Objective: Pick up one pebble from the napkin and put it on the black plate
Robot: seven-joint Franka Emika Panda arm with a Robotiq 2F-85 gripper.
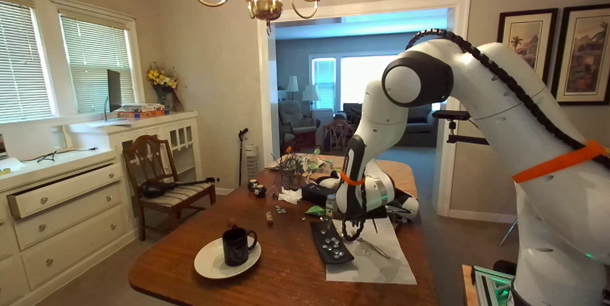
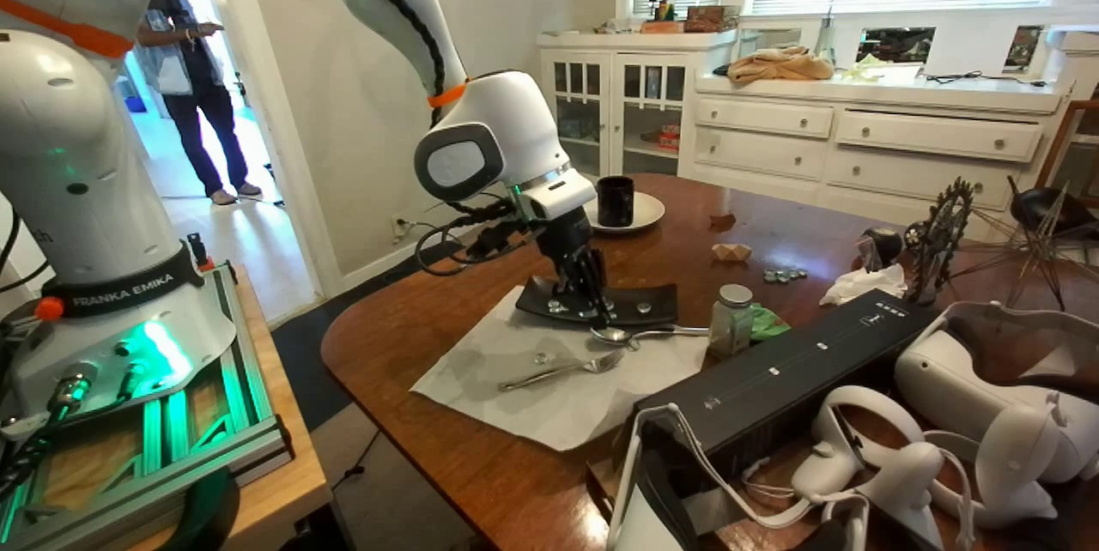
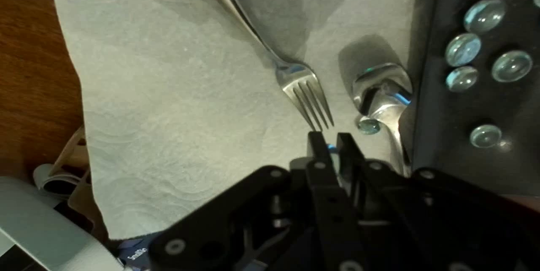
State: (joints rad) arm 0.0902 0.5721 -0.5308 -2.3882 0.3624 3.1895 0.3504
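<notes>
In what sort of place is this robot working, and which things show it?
Probably a dining room in a home: a lit chandelier hangs overhead, and a wooden chair with a striped seat stands near a large wooden table.

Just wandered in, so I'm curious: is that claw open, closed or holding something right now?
Claw: nearly closed; something bluish shows between its fingers, but whether it is gripped cannot be told.
</notes>
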